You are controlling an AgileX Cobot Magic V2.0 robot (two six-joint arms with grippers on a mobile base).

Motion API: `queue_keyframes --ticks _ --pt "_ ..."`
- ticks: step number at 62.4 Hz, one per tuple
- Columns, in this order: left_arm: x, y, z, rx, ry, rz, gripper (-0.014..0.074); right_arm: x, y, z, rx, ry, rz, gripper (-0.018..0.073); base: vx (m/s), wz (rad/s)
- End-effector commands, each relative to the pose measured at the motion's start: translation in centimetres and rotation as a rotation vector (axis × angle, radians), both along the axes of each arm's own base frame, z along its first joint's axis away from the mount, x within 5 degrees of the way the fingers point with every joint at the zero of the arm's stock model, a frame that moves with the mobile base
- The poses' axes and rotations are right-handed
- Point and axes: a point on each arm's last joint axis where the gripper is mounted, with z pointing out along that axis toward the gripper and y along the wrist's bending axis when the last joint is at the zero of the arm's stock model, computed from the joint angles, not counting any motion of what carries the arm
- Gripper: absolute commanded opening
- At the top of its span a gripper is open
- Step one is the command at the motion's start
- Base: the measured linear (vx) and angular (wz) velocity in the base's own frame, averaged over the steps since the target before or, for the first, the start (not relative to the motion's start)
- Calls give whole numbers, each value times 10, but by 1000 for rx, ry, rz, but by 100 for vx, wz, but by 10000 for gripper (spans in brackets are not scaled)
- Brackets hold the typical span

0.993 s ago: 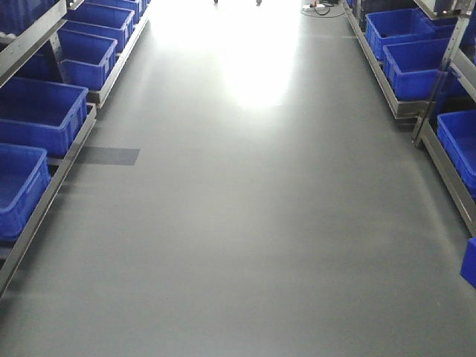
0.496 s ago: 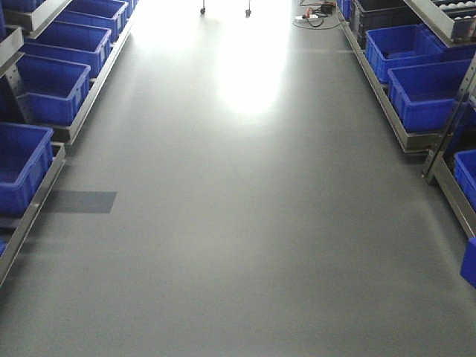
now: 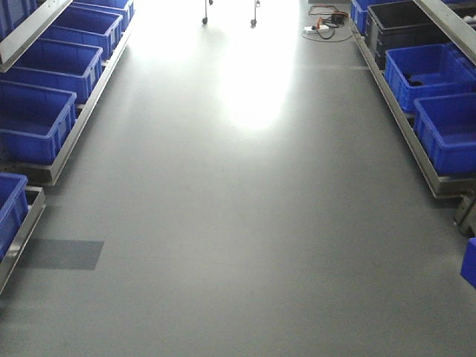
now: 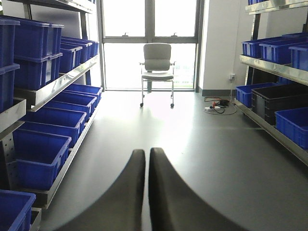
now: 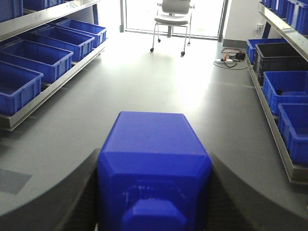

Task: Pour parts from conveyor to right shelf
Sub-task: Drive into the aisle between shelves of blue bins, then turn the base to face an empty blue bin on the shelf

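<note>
Currently the right pincer (image 5: 155, 202) pinches the blue cube block (image 5: 153, 149) over the aisle floor (image 5: 159, 82), while the left pincer (image 4: 146, 187) is pressed together, empty. A jolt on the way could shake the block loose short of the right shelf (image 5: 269, 120) and its bins (image 5: 294, 139).

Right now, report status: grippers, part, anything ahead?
Left gripper shut, empty. Right gripper shut on blue block. Office chair far ahead, cable near it.
</note>
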Motion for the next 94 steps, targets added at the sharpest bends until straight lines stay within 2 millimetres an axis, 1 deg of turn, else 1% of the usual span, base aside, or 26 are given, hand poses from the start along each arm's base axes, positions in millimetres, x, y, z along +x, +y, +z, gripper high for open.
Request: queue_keyframes --ticks 1,28,42,65,94 --pt "0 0 -3 -10 -58 -2 -6 1 -1 15 8 -91 -12 -5 61 7" --pt "0 0 -3 -10 -58 -2 -6 1 -1 15 8 -91 -12 -5 55 7" --pt "0 0 -3 -10 -58 -2 -6 1 -1 15 8 -91 -12 -5 43 36" --pt "0 0 -3 -10 -58 -2 -6 1 -1 15 8 -91 -12 -5 33 90" --pt "0 0 -3 -10 -58 -2 -6 1 -1 15 8 -91 -12 -5 21 86"
